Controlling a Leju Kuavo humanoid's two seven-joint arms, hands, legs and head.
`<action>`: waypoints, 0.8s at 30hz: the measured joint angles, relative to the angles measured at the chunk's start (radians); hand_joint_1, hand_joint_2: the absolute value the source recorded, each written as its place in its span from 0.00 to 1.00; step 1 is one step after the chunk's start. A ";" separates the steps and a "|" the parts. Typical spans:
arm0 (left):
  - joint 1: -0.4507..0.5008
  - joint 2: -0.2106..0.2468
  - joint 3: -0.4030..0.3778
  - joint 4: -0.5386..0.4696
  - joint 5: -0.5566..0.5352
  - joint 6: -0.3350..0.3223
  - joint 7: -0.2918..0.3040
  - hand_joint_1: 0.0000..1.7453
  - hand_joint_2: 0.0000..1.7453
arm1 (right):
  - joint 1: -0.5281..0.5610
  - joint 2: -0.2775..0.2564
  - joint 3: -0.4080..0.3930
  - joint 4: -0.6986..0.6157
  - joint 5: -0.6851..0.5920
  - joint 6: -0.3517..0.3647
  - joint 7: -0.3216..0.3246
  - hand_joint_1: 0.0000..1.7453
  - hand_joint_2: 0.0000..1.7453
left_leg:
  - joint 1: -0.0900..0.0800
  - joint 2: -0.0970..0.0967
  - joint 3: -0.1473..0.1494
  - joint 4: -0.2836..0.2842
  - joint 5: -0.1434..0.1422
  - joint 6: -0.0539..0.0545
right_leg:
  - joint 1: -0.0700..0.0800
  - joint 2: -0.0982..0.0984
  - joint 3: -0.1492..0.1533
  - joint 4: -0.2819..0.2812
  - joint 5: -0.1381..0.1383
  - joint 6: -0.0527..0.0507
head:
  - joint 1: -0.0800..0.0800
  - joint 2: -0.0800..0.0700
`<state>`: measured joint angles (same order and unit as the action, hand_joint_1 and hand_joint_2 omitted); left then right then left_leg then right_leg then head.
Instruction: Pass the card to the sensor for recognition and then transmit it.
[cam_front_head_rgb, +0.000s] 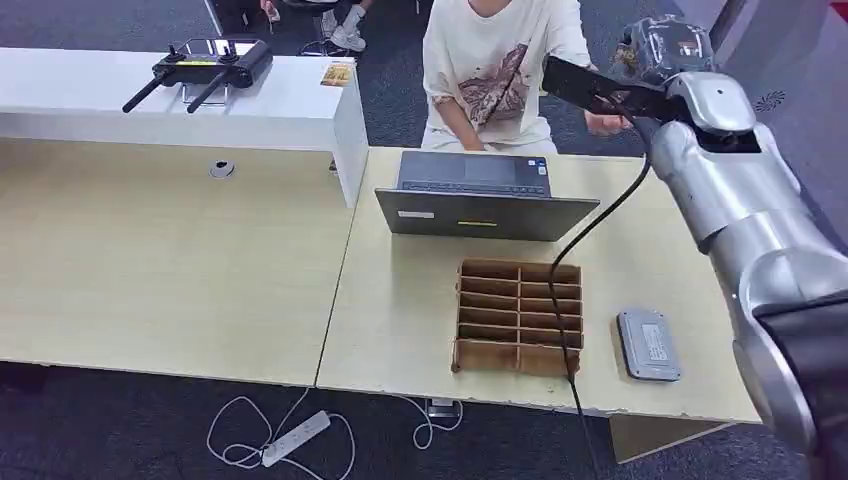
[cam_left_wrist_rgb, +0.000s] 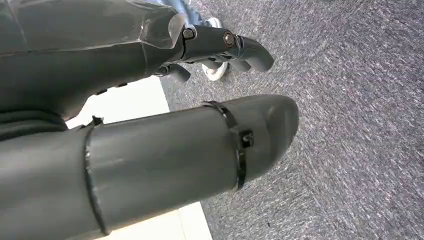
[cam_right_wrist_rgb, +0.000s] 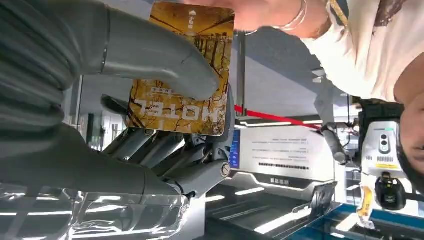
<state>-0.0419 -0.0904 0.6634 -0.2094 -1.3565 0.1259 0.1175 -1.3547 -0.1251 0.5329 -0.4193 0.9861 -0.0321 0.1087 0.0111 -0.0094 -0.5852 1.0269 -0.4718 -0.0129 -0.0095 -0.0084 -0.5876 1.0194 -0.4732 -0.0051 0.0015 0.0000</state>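
Note:
My right hand (cam_right_wrist_rgb: 165, 125) is raised toward a seated person and pinches a yellow hotel card (cam_right_wrist_rgb: 180, 75) between thumb and fingers. A person's hand (cam_right_wrist_rgb: 260, 12) touches the card's far end. From the head view, the right hand (cam_front_head_rgb: 665, 55) is high at the right, with the black wrist camera mount sticking out toward the person (cam_front_head_rgb: 495, 70). The grey card sensor (cam_front_head_rgb: 648, 345) lies flat on the table near the front right. My left hand (cam_left_wrist_rgb: 200, 100) hangs over grey carpet, its fingers apart and holding nothing.
An open laptop (cam_front_head_rgb: 480, 195) stands between me and the person. A cardboard divider box (cam_front_head_rgb: 518, 318) sits beside the sensor, with a black cable (cam_front_head_rgb: 590, 230) running across it. On the white counter (cam_front_head_rgb: 300, 110) at back left lie a black controller (cam_front_head_rgb: 205, 62) and another card (cam_front_head_rgb: 337, 73).

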 joint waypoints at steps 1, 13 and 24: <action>0.000 -0.001 0.001 0.000 0.001 0.000 0.000 0.00 0.00 | -0.004 0.004 0.001 0.008 0.000 0.002 0.004 1.00 1.00 | 0.000 0.000 0.000 0.000 0.000 0.000 | 0.000 0.000 0.000 0.000 0.000 0.000 | 0.000 0.000; 0.000 -0.008 0.005 0.000 0.003 0.005 -0.001 0.00 0.00 | -0.016 0.026 0.004 0.053 0.018 0.015 0.005 0.00 1.00 | 0.000 0.000 0.000 0.000 0.000 0.000 | 0.000 0.000 0.000 0.000 0.000 0.000 | 0.000 0.000; 0.000 -0.010 0.008 0.000 0.004 0.010 -0.002 0.00 0.00 | -0.016 0.029 0.005 0.066 -0.014 -0.016 -0.025 0.00 1.00 | 0.000 0.000 0.000 0.000 0.000 0.000 | 0.000 0.000 0.000 0.000 0.000 0.000 | 0.000 0.000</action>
<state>-0.0416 -0.0999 0.6718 -0.2094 -1.3523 0.1362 0.1156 -1.3709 -0.0958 0.5375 -0.3532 0.9724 -0.0484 0.0836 0.0111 -0.0093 -0.5851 1.0270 -0.4718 -0.0130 -0.0095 -0.0081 -0.5876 1.0194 -0.4732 -0.0051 0.0015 0.0000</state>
